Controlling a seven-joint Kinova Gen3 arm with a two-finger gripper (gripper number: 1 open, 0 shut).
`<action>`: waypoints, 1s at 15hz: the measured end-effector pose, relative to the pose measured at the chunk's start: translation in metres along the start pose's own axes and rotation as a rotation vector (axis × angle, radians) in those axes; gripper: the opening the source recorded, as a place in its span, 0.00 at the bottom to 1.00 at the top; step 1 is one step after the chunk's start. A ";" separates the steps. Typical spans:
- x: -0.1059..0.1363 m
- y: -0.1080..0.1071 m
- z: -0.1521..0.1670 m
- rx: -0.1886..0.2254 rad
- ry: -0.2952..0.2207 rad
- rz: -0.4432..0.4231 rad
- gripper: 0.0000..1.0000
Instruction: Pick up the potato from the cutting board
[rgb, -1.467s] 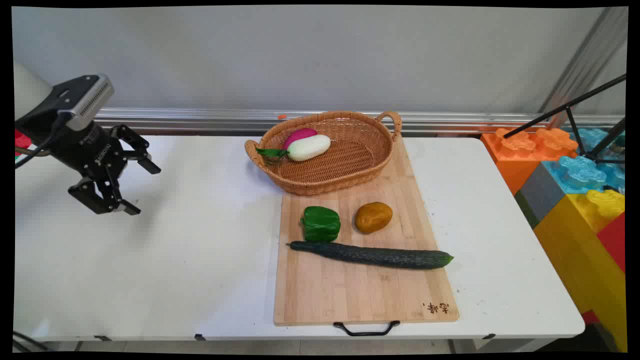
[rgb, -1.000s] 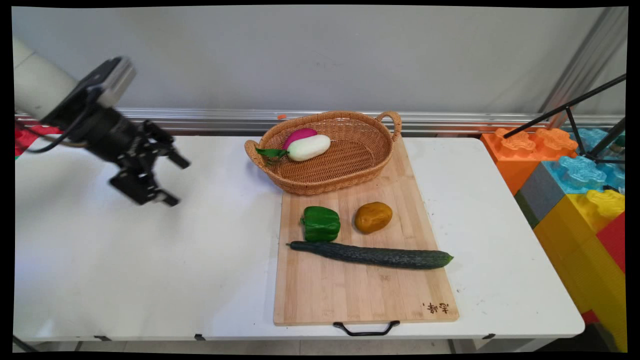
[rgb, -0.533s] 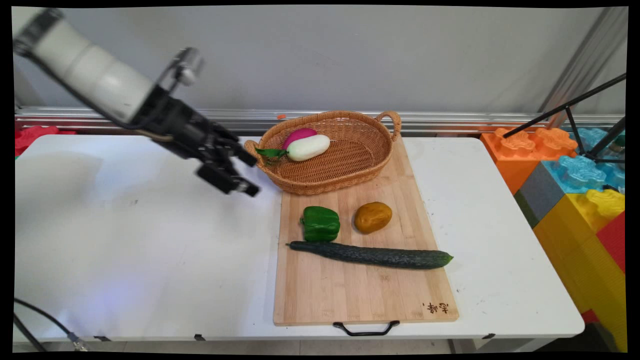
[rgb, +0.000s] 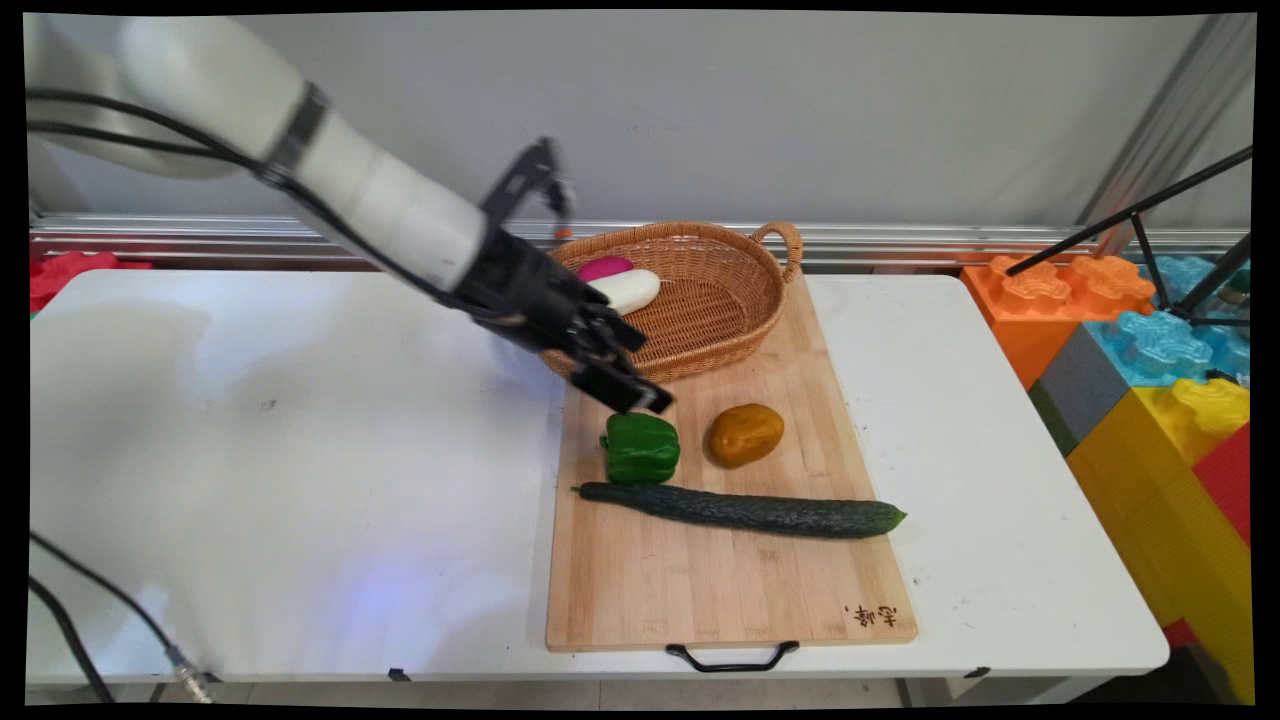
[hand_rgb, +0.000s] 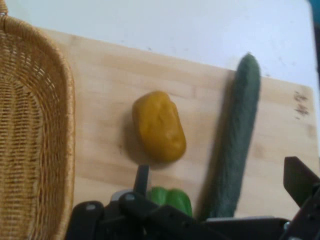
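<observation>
A wooden cutting board (rgb: 720, 590) lies on the white table (rgb: 250, 450), and the rest can be placed from it. A wicker basket (rgb: 720, 310) sits on the board's far end, holding a white radish (rgb: 632, 288) and a pink one (rgb: 605, 267) touching it. Near the board's middle stand a green pepper (rgb: 641, 449) and, just to its right, a brown potato (rgb: 746, 434). A long dark cucumber (rgb: 745, 510) lies across the board just in front of them. Off the table, right of the board, are big coloured building blocks (rgb: 1160, 390) and a black tripod (rgb: 1150, 240).
</observation>
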 end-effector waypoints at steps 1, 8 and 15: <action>0.005 0.004 0.010 0.017 -0.004 -0.003 1.00; 0.028 0.019 0.073 0.152 -0.063 -0.023 1.00; 0.038 0.019 0.124 0.207 -0.112 -0.061 1.00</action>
